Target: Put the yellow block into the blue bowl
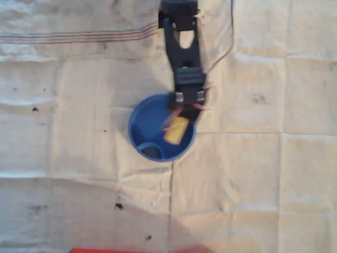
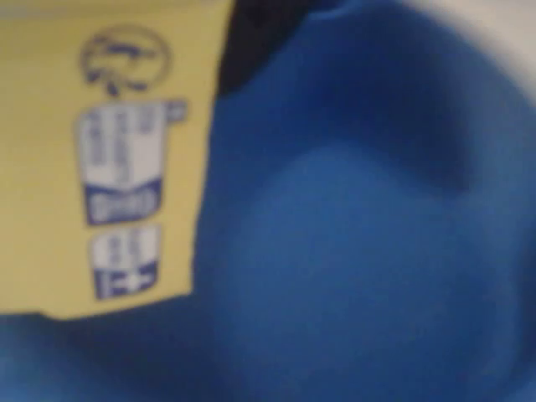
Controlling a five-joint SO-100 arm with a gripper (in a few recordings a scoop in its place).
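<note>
Close against my wrist camera, the yellow block [image 2: 105,159] shows blurred blue printed marks at left, the blue bowl [image 2: 360,251] inside wall to its right. From overhead, my pincer [image 1: 181,113] grips the block over the bowl's right half.

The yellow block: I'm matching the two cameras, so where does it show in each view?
Overhead view: the yellow block sits just right of centre, over the blue bowl's right half, below the gripper.
Wrist view: it fills the upper left, printed labels facing the camera.
Shared landmark: the blue bowl's inside.
</note>
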